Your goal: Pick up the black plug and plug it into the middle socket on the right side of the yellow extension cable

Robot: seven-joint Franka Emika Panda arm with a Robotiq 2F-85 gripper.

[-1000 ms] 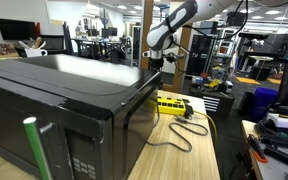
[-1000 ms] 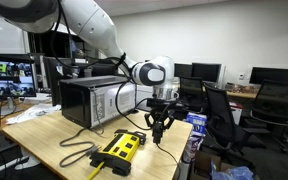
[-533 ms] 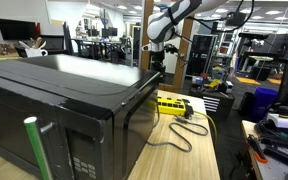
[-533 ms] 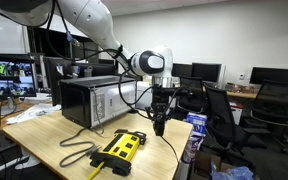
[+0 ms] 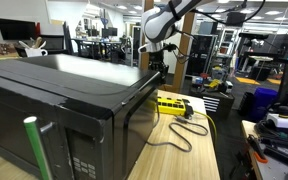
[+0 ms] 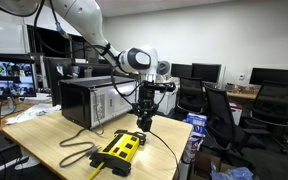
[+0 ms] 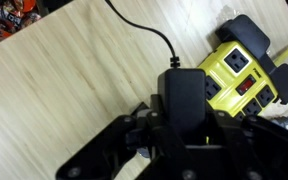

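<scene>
One worry: the gripper [image 7: 184, 122], clamped on the black plug [image 7: 184, 92], hangs above the counter [image 7: 74, 90] near the yellow extension cable [image 7: 239, 70], and the trailing cord [image 7: 144, 25] might tug the plug askew, missing the socket.

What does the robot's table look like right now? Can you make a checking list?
Surface: light wooden table.
Job's things: plug held up near the yellow strip, not plugged in.
Clutter: big black microwave.
Pincer: pincer shut on the plug.
Cables: thin cord runs from the plug; dark cord looped on the table.
Surroundings: chairs and monitors.
</scene>
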